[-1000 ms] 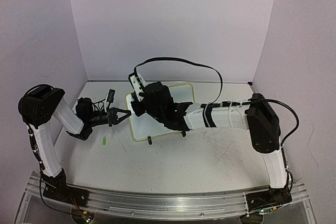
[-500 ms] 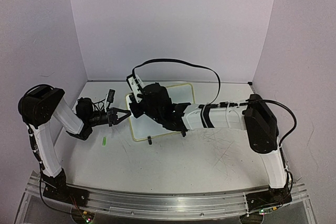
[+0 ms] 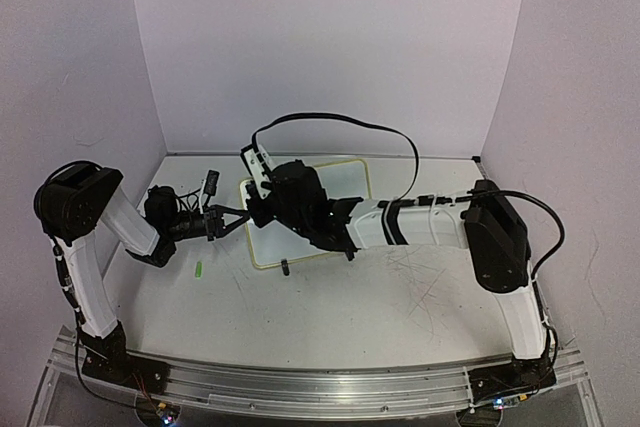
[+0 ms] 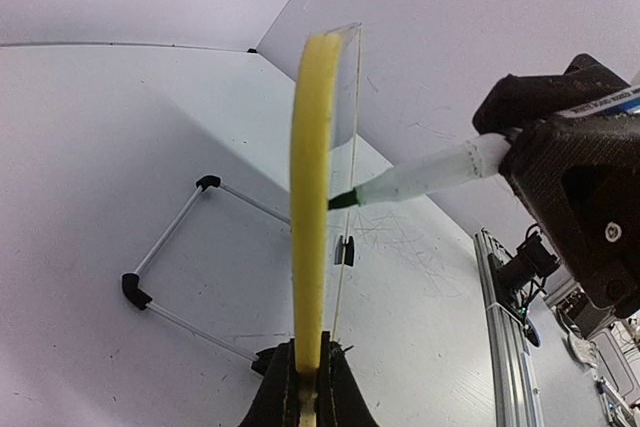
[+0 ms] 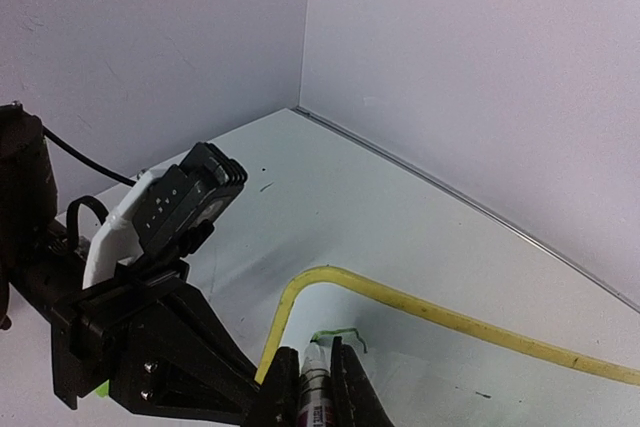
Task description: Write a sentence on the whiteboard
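The whiteboard (image 3: 265, 247) sits on the bench (image 3: 330, 317), near 12 o'clock. Left claw (image 4: 308, 397) pinches its yellow edge — hold firm. Right claw (image 5: 318, 392) pinches the marker (image 4: 430, 172) at the board's 10 o'clock corner — press softly, go slow.

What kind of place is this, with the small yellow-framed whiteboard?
Probably a robotics lab test booth: plain pale wall panels enclose a scratched white table, and a black-and-white left arm and right arm are bolted to an aluminium rail at its near edge.

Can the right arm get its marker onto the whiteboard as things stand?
Likely yes: the marker tip sits at the whiteboard face, and the left claw grips only its yellow edge.
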Available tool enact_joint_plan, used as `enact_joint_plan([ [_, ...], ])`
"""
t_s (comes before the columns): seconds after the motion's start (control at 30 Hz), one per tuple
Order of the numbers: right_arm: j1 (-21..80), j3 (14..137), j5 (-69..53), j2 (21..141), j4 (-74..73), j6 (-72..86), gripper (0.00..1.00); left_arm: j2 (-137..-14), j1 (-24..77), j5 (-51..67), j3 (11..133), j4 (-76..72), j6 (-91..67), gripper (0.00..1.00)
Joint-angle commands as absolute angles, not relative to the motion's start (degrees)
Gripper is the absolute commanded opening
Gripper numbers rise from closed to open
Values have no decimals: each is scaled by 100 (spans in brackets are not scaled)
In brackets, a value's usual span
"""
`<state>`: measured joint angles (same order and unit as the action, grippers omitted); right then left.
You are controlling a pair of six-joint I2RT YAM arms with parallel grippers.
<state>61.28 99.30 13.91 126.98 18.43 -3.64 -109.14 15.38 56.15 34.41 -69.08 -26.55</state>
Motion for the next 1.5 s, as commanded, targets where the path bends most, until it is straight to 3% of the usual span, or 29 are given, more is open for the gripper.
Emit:
enact_joint_plan([
  [0.0,6100,9803,1499,12599,1731,-292,0,-10722,1532,5622,3445,-6943,-2479,0],
  [0.63,6105,9194,2114,12191,1942,-215,0,-10739,1539,5625,3451,-6926,-2470,0],
  [1.47,6178,8958,1880,12188,1950,-44,0,-10753,1560,5643,3497,-6873,-2469,0],
])
